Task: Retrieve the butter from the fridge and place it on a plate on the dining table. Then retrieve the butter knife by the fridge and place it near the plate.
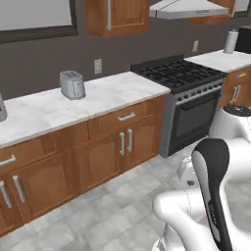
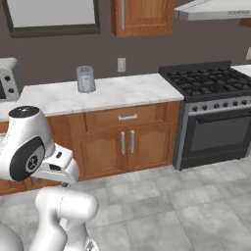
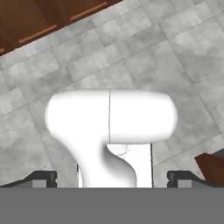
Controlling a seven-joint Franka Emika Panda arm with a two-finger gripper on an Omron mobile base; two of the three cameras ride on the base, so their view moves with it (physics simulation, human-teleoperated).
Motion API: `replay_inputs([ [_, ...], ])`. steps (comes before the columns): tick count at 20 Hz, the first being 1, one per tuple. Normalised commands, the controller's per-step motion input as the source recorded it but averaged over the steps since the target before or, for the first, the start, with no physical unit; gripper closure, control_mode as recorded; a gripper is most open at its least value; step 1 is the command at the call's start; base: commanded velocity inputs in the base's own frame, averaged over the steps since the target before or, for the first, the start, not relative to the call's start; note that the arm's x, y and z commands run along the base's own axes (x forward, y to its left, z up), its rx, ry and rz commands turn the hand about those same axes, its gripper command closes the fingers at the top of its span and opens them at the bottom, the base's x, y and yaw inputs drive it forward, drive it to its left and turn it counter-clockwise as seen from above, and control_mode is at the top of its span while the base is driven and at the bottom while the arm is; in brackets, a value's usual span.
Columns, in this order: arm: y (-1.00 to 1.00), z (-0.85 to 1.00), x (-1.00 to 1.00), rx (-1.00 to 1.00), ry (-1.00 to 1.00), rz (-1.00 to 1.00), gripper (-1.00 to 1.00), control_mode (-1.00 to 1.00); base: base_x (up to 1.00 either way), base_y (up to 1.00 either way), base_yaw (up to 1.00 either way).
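Two dark fingertips of the tool sit far apart at the bottom of the hand view, nothing between them, pointing down at grey floor tiles with a strip of brown wood cabinet along the top edge. From the base cameras it's a marble worktop over wooden cabinet doors, a silver toaster sitting on it, a black gas stove to its right with a range hood above, and a paper towel roll on the far worktop past the stove. Can't tell where the butter, plate, knife or fridge are from here.
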Motion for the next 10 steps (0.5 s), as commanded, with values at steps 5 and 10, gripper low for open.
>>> replay_inputs([
  [5,0.0,0.0,0.0,0.0,0.0,0.0,-1.0,1.0,0.77,0.23,-0.8],
  [10,0.0,0.0,0.0,0.0,0.0,0.0,-1.0,1.0,0.4,0.02,-0.96],
])
